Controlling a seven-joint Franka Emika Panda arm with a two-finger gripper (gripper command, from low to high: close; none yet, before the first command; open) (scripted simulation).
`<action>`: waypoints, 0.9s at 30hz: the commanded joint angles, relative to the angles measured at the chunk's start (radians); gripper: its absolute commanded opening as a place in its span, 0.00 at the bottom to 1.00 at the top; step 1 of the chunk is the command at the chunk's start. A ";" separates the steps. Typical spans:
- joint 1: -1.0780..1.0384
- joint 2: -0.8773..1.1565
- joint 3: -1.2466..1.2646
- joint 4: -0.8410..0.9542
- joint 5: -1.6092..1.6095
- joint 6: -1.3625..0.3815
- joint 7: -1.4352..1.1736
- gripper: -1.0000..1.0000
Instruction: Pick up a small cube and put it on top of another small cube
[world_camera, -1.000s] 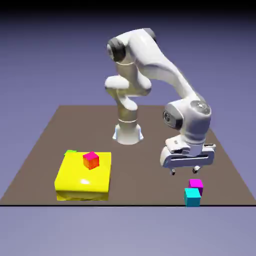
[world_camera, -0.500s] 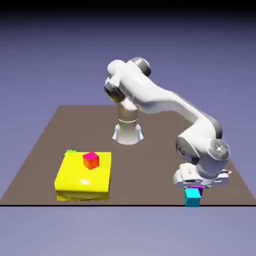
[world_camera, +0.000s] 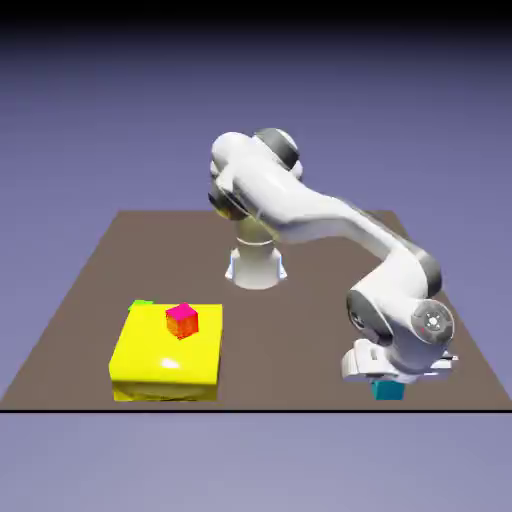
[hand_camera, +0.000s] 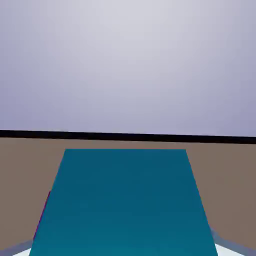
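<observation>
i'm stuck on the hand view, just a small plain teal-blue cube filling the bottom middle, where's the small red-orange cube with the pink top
Observer: It sits on top of the big flat yellow block; I mean the small red-orange cube with the pink top.
Operator: ok and which way is that from the teal-blue cube
Observer: Toward the exterior view's left; the gripper is down at the exterior view's right.
Operator: anything else by the yellow block
Observer: A bright green thing peeks out behind its far left corner in the exterior view, too hidden to tell its shape.
</observation>
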 joint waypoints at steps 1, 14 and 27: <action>0.004 -0.035 -0.033 -0.029 0.002 0.008 -0.043 0.00; 0.061 -0.496 -0.456 -0.408 0.051 0.113 -0.609 0.00; 0.115 -0.945 -0.870 -0.778 0.099 0.216 -1.161 0.00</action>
